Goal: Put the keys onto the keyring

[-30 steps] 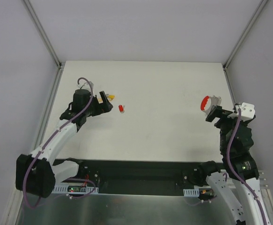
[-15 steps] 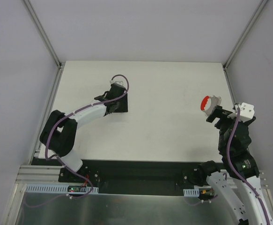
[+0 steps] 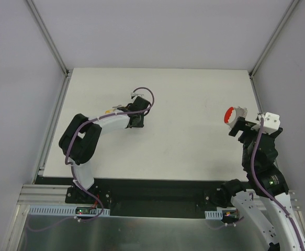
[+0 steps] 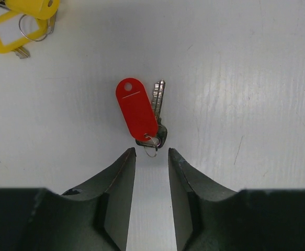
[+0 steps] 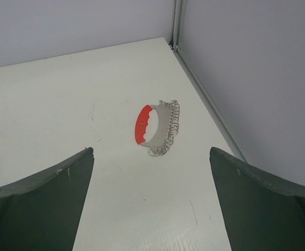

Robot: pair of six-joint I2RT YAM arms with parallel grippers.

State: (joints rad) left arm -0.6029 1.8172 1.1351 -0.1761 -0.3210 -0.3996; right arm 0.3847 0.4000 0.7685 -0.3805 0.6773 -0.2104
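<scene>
Swung right over the key [image 4: 159, 102], your left fingers [image 4: 122, 175] stand slightly open, empty; pinch its red tag [image 4: 136, 112], likely light, stiff, slick.

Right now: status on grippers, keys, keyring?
Left gripper open, tips at red-tagged key, nothing held. Right gripper open wide, keyring flat on table ahead, untouched. Yellow-tagged keys off to the side; nothing blocking either approach.
</scene>
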